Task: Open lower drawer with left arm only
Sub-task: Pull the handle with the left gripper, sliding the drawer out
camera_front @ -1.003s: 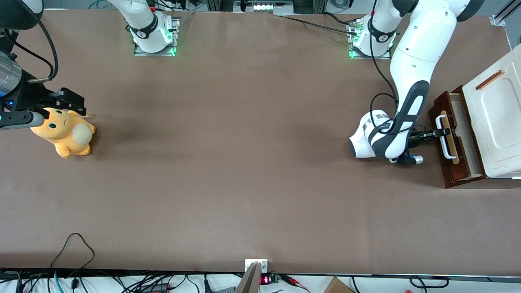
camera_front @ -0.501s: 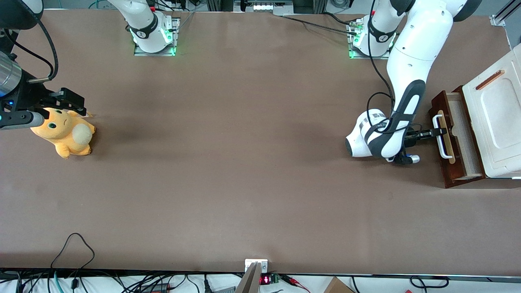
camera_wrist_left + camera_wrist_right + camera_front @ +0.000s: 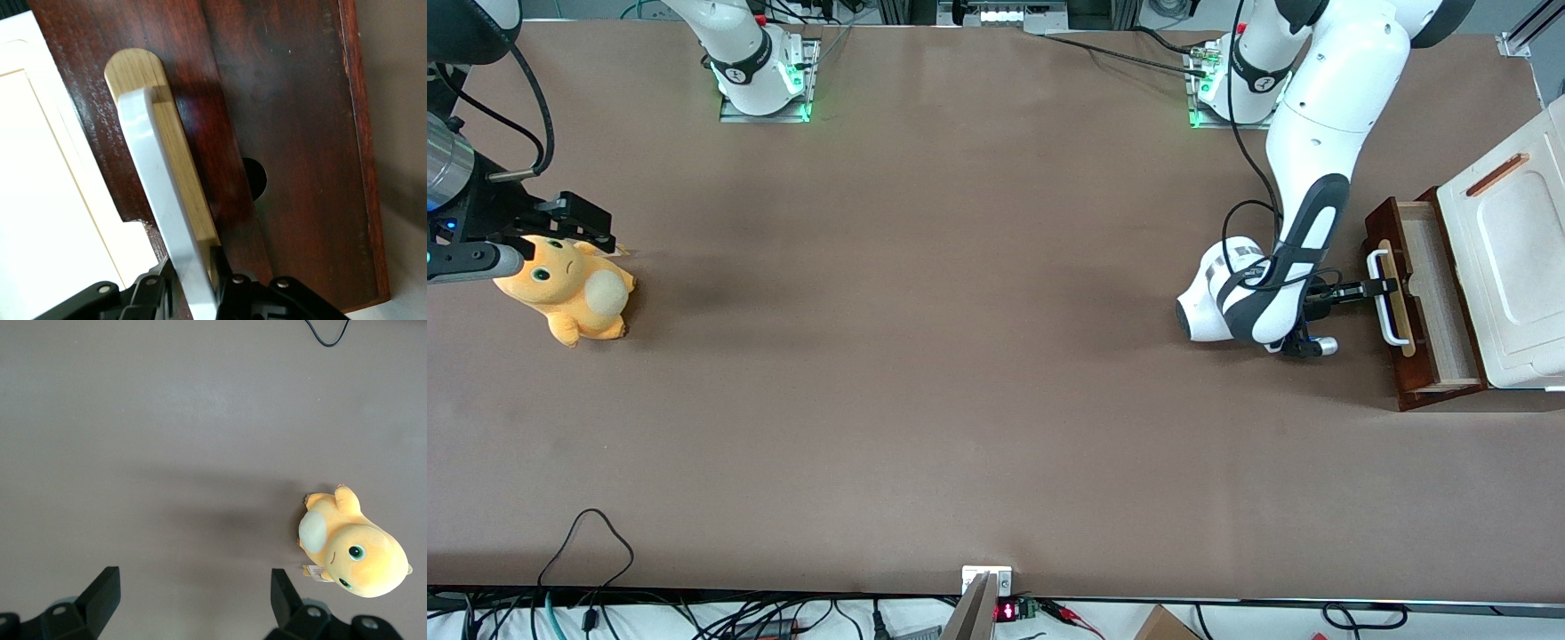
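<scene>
Where hand (image 3: 1389, 286) clamps handle (image 3: 1384, 297): toy (image 3: 567, 288) well apart

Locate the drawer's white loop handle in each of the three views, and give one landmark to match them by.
Front view: white loop handle on the lower drawer, gripper shut on it.
Left wrist view: white loop handle between the black fingers.
Right wrist view: not in it.
Shared landmark: pale wooden strip under the handle.

Even overhead light, soft shadows, sharp focus.

Gripper (image 3: 195, 293) jaws clamped around lower drawer's (image 3: 293, 133) white handle (image 3: 170, 213)
</scene>
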